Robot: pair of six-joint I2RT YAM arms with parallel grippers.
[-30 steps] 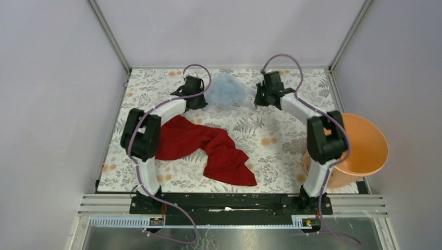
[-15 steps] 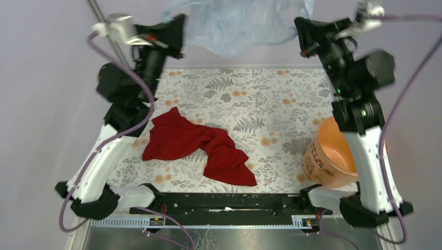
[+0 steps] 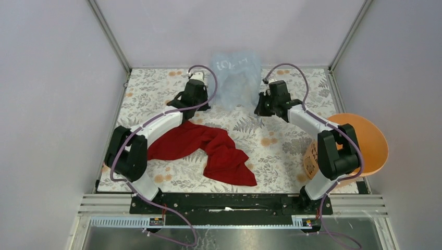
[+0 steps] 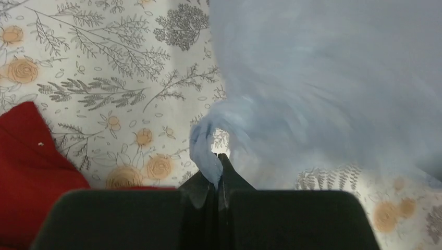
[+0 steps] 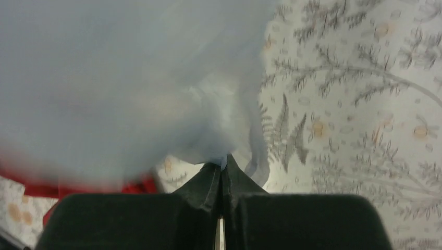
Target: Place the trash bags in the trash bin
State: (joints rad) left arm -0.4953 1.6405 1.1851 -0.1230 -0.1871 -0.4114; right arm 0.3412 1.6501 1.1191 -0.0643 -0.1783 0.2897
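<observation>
- The thin, translucent pale-blue plastic film bag (image 3: 237, 78) hangs billowed over the far middle of the flower-patterned bench (image 3: 292, 138), pinched at two sides.
- The left gripper (image 4: 218, 167) has its jaws closed on a twisted fold of the film, and the right gripper (image 5: 221, 165) has its jaws closed on another edge.
- Step in hand, as I judge it: the bag is grasped and spread, not yet carried to the bin.
- The next move calls for both arms to travel together toward the near right, then lower the film inside the rim.
- Both arms reach forward, their wrists facing each other across the bag.
- The round orange plastic bucket (image 3: 371, 136) sits at the near right edge, well apart from the bag.
- A crumpled red cloth (image 3: 208, 146) lies beside the left arm.
</observation>
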